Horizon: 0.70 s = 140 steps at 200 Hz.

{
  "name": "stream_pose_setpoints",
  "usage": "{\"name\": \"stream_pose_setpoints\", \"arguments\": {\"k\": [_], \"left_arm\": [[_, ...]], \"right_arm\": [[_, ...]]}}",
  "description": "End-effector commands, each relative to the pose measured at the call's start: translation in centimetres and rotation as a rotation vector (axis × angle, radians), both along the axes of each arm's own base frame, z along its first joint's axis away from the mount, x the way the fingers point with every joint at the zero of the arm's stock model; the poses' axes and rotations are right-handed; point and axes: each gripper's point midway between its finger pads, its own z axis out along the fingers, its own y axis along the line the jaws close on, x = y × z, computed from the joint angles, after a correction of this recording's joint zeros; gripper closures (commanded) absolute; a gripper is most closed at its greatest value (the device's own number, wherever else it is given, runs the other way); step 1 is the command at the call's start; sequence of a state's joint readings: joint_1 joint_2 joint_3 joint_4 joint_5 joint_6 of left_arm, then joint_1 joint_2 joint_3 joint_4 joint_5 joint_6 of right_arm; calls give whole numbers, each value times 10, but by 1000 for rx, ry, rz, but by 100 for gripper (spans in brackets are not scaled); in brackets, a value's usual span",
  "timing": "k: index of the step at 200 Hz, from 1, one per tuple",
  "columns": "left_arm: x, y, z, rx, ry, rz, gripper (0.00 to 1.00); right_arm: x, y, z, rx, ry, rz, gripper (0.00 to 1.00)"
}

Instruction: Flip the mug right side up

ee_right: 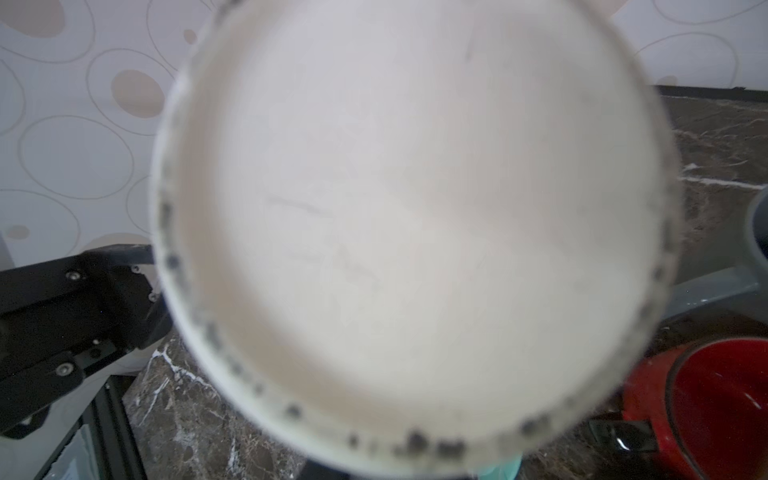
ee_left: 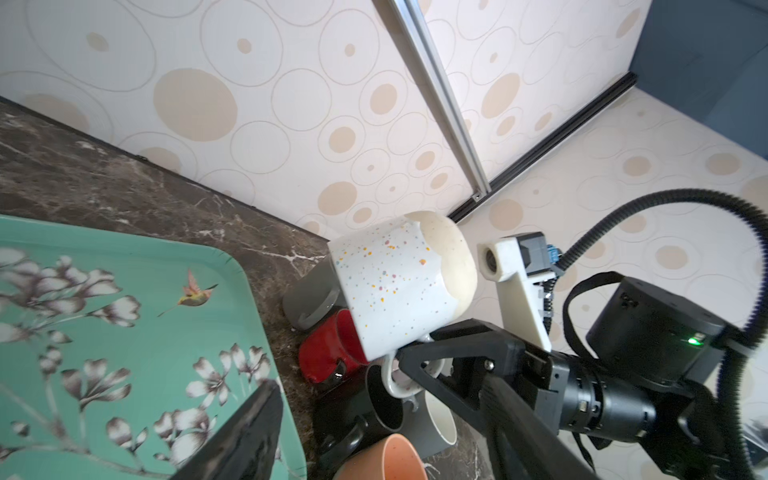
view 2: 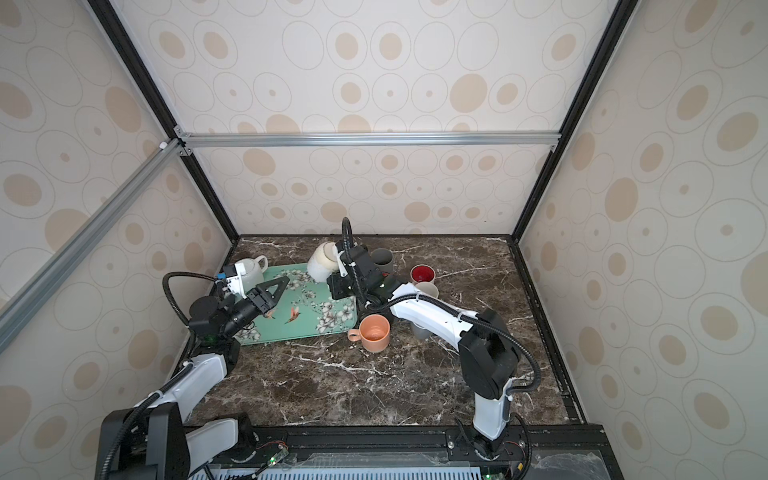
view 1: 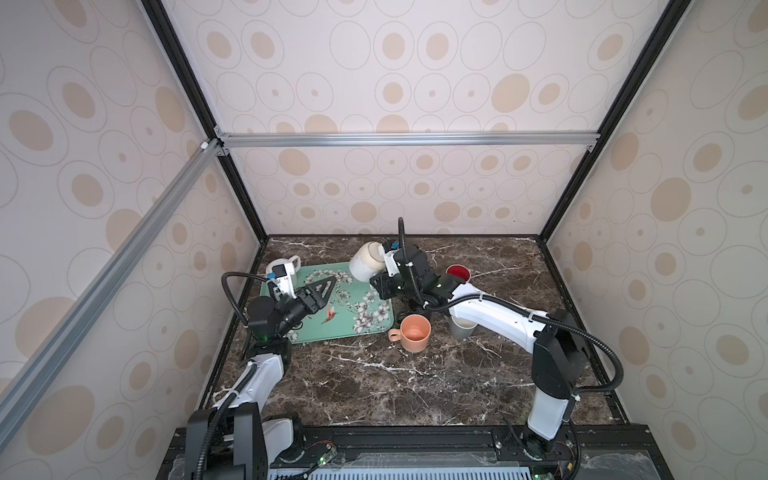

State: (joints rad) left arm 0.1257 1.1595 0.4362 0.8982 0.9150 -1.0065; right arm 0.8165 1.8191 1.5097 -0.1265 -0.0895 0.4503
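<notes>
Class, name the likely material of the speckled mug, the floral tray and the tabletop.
The speckled mug: likely glazed ceramic, glossy white with a matte beige base. The floral tray: smooth printed teal, perhaps metal or melamine. The tabletop: dark veined marble look, possibly laminate.

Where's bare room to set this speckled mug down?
The teal tray is mostly bare beside the left pincer. The marble between the orange mug and the arm bases is open. Crowded: the cups around the red mug, under the right arm.
</notes>
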Motion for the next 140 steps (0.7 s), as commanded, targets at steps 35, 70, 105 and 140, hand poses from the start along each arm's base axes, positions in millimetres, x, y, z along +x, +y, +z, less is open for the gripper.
{"name": "stream_pose_setpoints", "arguments": {"k": [35,70,105,140], "left_arm": [[-20,-40,39,-74,-165,-218,25],[-18,-50,41,-101,-171,-268,28],[-30,-63,61,-171,-246,-376,34],[-36,-76,75,-199,-282,-479,41]], "right_arm": [[-19,2,94,320,-44,88,100],[-29,-1,108,362,-25,122,100],[-37,2,118,409,-2,162,100],[-44,7,120,442,32,206,100]]}}
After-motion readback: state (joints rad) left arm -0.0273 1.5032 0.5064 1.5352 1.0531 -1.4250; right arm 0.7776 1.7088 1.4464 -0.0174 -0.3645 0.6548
